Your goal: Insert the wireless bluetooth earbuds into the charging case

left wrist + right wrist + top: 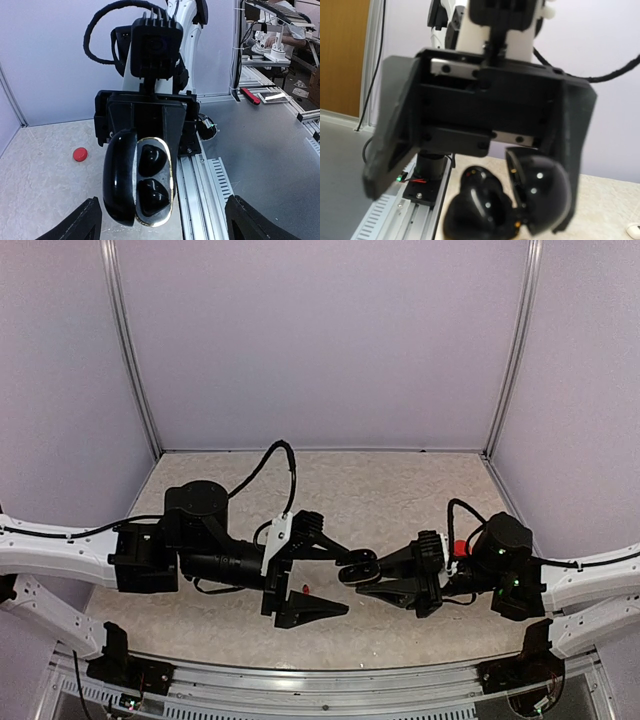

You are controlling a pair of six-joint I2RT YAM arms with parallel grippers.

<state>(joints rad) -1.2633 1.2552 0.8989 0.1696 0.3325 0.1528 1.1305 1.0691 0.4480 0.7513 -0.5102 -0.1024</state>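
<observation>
Pinches the open black charging case (pixel 150 182) in the right gripper (pixel 372 577), pressed together on it and holding it off the surface, lid (pixel 117 175) swung to one side and the gold-rimmed base turned toward the opposite tool. Shows two dark wells in that base; cannot tell whether black earbuds sit in them. Spreads the left gripper (pixel 346 583) wide, fingers (pixel 82 222) set to either side of the case and facing it head-on; cannot tell whether either finger touches it. Works over a pale speckled table (pixel 400 490) under the case, inside a booth of plain lilac walls (pixel 320 340) with aluminium posts (pixel 135 370) at the back corners. Reaches in from the left of the case with the left arm (pixel 200 560), forearm low and near level, a black cable (pixel 272 455) looping above it. Reaches in from the right of the case with the right arm (pixel 510 560), likewise low, so that both tools meet nose to nose at the case. Shows a round red object (pixel 80 154) lying on the table to the right of and beyond the case, just beside the right wrist. Shows a red speck (pixel 303 588) left of the case, between the left fingers, too small to name. Catches a small white piece (pixel 634 230) on the table beyond the case, cropped at the picture's edge. Ends nearer than the case in a metal rail (pixel 202 175) and, past that, a grey bench (pixel 270 150) with clutter.
</observation>
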